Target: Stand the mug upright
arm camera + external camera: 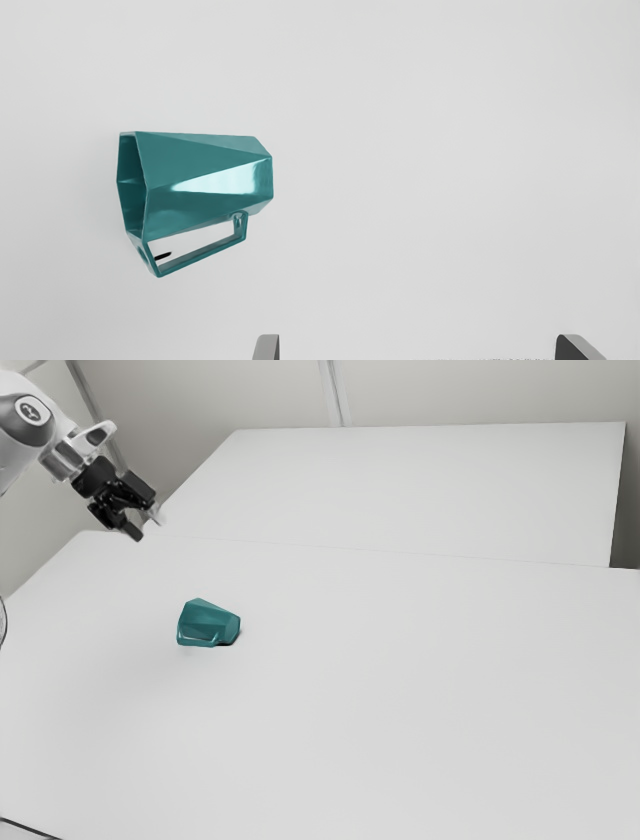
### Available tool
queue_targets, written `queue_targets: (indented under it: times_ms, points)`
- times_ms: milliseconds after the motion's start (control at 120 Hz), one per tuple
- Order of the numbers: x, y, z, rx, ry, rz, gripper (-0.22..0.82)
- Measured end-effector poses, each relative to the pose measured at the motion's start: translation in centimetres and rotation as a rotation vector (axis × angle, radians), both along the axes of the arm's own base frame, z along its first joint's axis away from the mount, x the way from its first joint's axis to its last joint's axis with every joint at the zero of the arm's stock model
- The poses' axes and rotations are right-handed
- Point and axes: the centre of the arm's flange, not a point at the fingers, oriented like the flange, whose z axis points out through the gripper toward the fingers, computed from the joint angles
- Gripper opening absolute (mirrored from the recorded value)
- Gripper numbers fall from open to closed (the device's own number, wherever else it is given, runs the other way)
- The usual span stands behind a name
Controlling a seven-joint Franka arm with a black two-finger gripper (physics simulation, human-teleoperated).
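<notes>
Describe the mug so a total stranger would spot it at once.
Find the big white table, then the black gripper at the exterior view's upper left. Lower down, a mug lies on its side. Its teal colour, facets and angular handle set it apart from both.

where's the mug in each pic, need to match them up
Exterior view: the mug lies on its side toward the exterior view's left, lower in the picture than the claw and a little to that view's right of it.
Wrist view: the mug lies beyond the claw's open fingers, nearer one than the other, its handle on the side facing them.
Shared landmark: the pale table under the mug.
</notes>
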Motion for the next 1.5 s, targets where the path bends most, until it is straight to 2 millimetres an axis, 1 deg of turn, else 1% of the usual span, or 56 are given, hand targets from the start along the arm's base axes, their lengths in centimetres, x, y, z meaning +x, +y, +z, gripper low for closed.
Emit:
queue_targets:
  times_ms: [33,108,142,217,258,317,375,517,600,792,833,942,1067,1158,1192,1217,1317,1375,1433,1500]
  points:
    - [0.4,0.7,-1.6,-0.027,0.008,-0.009,0.6]
    - [1.2,2.3,-5.9,-0.089,0.033,-0.026,0.6]
    - [1.5,2.7,-7.6,-0.113,0.042,-0.035,0.6]
    - [1.9,3.6,-10.7,-0.151,0.051,-0.054,0.6]
    - [2.0,4.2,-11.7,-0.164,0.044,-0.061,0.6]
    - [3.0,4.8,-12.7,-0.168,0.025,-0.08,0.6]
    - [3.6,5.2,-14.4,-0.181,0.02,-0.096,0.6]
    - [4.0,6.4,-18.2,-0.203,0.013,-0.112,0.6]
    - [4.0,6.8,-20.0,-0.217,0.008,-0.118,0.6]
    - [4.1,6.8,-22.4,-0.261,-0.021,-0.129,0.6]
    - [4.1,6.6,-22.6,-0.275,-0.031,-0.129,0.6]
    - [3.7,6.0,-24.1,-0.321,-0.033,-0.12,0.6]
    - [3.7,5.3,-25.0,-0.346,-0.036,-0.124,0.6]
    - [3.7,5.0,-25.3,-0.359,-0.042,-0.127,0.59]
    - [3.6,4.8,-25.5,-0.367,-0.042,-0.126,0.56]
    - [3.5,4.8,-25.6,-0.373,-0.043,-0.125,0.51]
    - [3.5,4.6,-25.6,-0.383,-0.052,-0.128,0.25]
    - [3.6,4.6,-25.3,-0.385,-0.06,-0.131,0.12]
    - [3.7,4.4,-24.8,-0.386,-0.069,-0.138,0.04]
    - [4.0,3.7,-24.3,-0.389,-0.076,-0.155,-0.04]
